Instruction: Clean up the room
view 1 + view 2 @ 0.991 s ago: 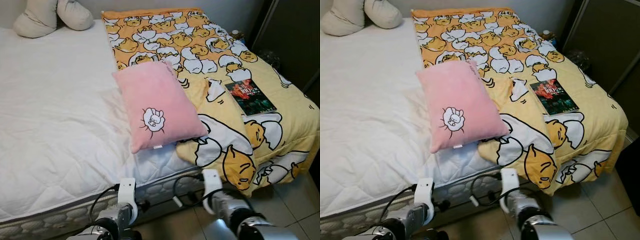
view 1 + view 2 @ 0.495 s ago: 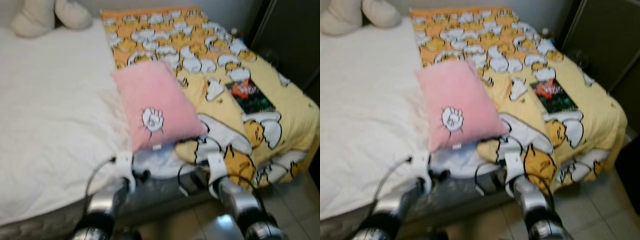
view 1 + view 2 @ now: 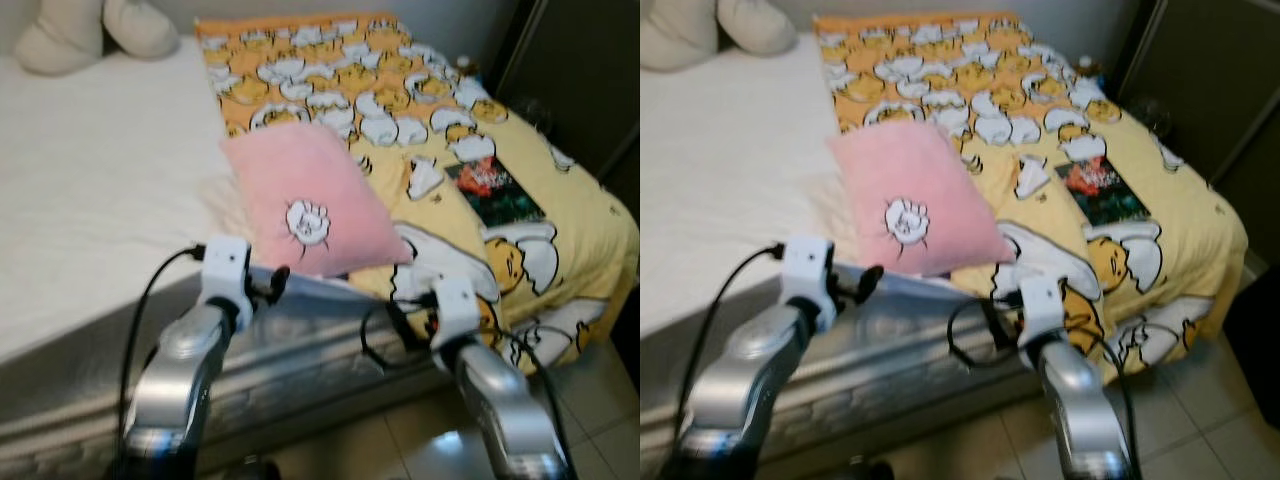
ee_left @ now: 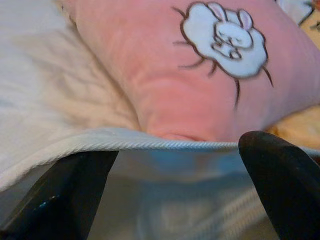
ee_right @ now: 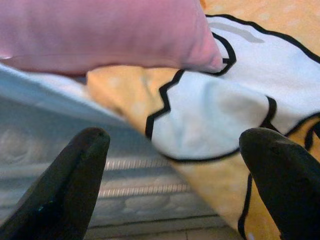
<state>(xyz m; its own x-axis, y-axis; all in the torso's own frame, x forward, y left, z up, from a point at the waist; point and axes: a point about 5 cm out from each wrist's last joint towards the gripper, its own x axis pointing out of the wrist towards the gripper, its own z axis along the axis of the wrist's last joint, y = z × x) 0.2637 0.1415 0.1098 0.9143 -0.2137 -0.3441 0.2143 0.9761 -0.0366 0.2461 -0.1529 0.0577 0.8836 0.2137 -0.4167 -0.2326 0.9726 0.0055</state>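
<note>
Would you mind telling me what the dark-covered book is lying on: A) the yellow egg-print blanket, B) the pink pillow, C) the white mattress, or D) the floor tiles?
A: the book lies flat on the yellow egg-print blanket, to the right of the pink pillow and apart from it.

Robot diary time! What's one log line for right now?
left gripper: open, at mattress edge below pink pillow | right gripper: open, near yellow blanket | book: on blanket
</note>
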